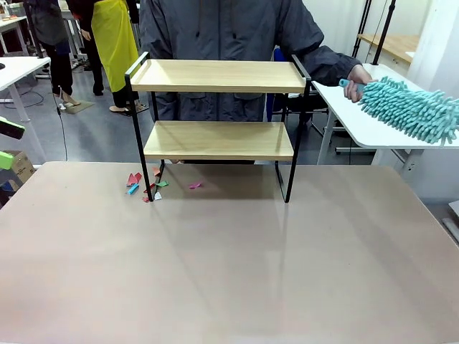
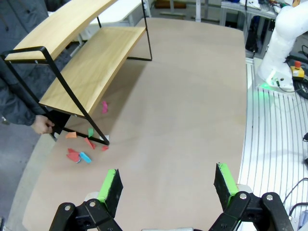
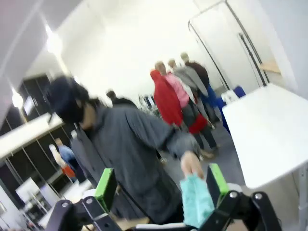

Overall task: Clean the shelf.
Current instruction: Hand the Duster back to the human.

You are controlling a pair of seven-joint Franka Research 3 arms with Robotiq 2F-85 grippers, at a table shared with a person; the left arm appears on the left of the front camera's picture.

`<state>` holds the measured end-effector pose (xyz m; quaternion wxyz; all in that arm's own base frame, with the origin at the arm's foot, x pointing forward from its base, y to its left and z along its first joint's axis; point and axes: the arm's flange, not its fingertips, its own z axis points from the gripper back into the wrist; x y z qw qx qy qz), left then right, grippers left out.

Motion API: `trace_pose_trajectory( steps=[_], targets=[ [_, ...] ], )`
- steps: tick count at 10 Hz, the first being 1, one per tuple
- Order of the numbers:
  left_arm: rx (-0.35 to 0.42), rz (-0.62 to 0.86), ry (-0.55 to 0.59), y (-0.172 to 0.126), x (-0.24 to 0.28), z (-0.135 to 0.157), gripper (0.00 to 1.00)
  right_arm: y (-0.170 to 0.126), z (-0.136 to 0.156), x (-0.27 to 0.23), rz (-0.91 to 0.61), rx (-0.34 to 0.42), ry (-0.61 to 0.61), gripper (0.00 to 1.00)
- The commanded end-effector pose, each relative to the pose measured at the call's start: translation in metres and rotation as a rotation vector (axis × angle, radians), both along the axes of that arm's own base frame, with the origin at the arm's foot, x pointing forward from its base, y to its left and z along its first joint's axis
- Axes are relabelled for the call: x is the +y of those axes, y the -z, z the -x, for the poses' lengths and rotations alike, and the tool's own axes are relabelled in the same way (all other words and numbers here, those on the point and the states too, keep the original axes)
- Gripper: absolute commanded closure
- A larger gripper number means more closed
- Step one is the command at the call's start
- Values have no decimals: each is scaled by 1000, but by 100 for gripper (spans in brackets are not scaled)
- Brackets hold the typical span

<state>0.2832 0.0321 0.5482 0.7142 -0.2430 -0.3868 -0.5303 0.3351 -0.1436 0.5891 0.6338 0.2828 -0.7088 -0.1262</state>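
The shelf (image 1: 219,140) is stood at the far edge of the table (image 1: 215,272), its boards bare; paper scraps (image 1: 143,186) lie by its left foot. A duster (image 1: 412,107) is held by the person's hand (image 1: 358,79), right of the shelf. The left gripper (image 2: 168,185) and the right gripper (image 3: 161,185) are both spread apart, nothing clamped.

No lettering, label, brand mark, number or sign can be read anywhere in these views.
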Motion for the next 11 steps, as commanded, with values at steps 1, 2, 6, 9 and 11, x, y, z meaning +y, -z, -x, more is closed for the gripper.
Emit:
trace_pose_trajectory(
  steps=[1, 2, 6, 9, 11],
  targets=[
    [-16, 19, 13, 0, 0, -2, 0, -23, 14, -38, -170, -75, -7, 0],
    [-16, 19, 13, 0, 0, -2, 0, -28, 21, -55, -247, -104, 1, 0],
    [-16, 19, 13, 0, 0, -2, 0, -35, 31, -58, -220, -108, 30, 0],
    [-16, 19, 13, 0, 0, -2, 0, -35, 31, -58, -220, -108, 30, 0],
    [-16, 19, 13, 0, 0, -2, 0, -35, 31, -58, -220, -108, 30, 0]
  ],
)
